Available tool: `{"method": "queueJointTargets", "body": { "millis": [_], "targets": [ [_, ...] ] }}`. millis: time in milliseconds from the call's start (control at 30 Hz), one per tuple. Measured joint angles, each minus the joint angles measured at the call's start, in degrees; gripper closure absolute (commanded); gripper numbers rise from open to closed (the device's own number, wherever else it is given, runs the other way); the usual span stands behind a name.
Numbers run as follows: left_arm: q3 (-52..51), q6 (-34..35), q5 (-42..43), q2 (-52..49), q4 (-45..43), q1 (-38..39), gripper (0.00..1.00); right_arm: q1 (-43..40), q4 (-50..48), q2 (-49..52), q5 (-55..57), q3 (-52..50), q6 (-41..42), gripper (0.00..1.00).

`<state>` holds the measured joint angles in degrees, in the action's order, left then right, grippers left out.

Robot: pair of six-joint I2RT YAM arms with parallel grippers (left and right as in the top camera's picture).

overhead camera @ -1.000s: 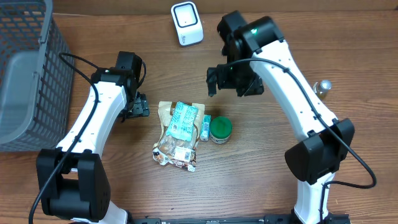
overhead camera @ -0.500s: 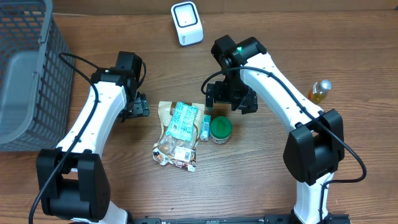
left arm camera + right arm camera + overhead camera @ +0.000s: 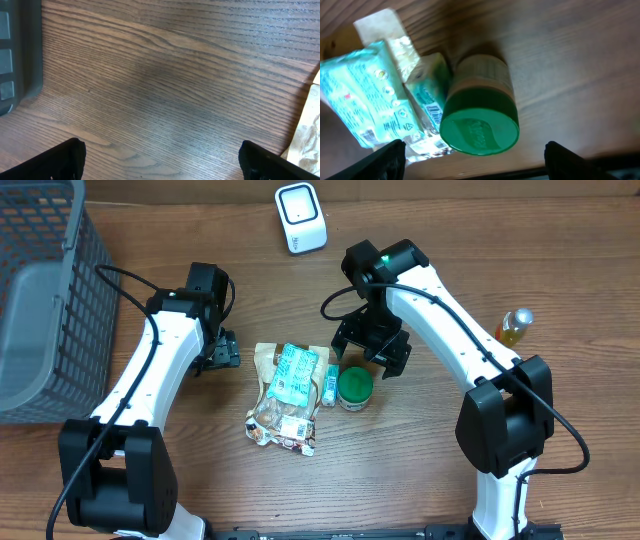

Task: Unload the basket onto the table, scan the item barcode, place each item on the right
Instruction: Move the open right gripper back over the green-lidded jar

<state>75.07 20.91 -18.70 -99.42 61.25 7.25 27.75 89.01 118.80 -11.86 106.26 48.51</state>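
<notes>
A small jar with a green lid (image 3: pixel 354 387) (image 3: pixel 479 125) stands upright at the table's middle. My right gripper (image 3: pixel 370 352) (image 3: pixel 480 162) hovers just above it, open, its fingertips (image 3: pixel 385 159) wide apart and touching nothing. Left of the jar lie a small green box (image 3: pixel 330 383) (image 3: pixel 431 92) with a barcode, a teal packet (image 3: pixel 292 373) (image 3: pixel 365 100) and a clear snack bag (image 3: pixel 283 405). The white scanner (image 3: pixel 300 217) stands at the back. My left gripper (image 3: pixel 218 352) (image 3: pixel 162 162) is open over bare wood, left of the bag.
A grey plastic basket (image 3: pixel 40 300) fills the left side; its dark edge (image 3: pixel 20 50) shows in the left wrist view. A small bottle of yellow liquid (image 3: pixel 512 325) stands at the right, beside my right arm.
My right arm has swung forward from near the scanner, and its gripper has turned and come down over the green-lidded jar. The left arm has not moved.
</notes>
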Motion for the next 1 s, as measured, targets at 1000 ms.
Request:
{"method": "queueJointTargets", "body": {
  "millis": [1000],
  "targets": [
    [0.0,0.0,0.0,0.0,0.0,0.0,0.0,5.2,0.6,0.0,4.4,0.0,22.5,0.0]
  ]
}}
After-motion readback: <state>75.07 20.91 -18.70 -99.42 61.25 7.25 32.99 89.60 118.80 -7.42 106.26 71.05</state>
